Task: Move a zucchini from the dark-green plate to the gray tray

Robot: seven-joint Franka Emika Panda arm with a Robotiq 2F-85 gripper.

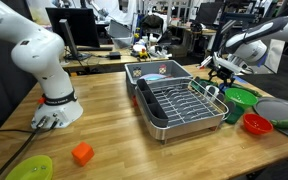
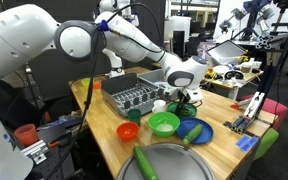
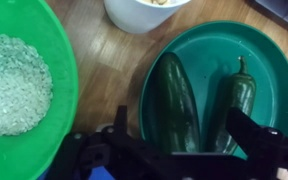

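In the wrist view the dark-green plate (image 3: 209, 45) holds two dark-green vegetables side by side: a thick smooth zucchini (image 3: 174, 95) and a slimmer one with a stem (image 3: 239, 95). My gripper (image 3: 184, 135) is open above the plate, with both vegetables lying between its fingers in the picture. In an exterior view the gripper (image 2: 184, 97) hangs over the plate (image 2: 196, 131). The gray tray (image 2: 179, 165) lies at the front and carries another zucchini (image 2: 144, 161). It also shows in the other exterior view (image 1: 281, 108).
A light-green dish (image 3: 19, 85) with white grains sits beside the plate, and a white cup (image 3: 144, 12) behind it. A red bowl (image 2: 128, 131) and a metal basin with wire rack (image 1: 174, 100) stand nearby. A yellow-green plate (image 1: 29, 168) and an orange block (image 1: 82, 153) lie far off.
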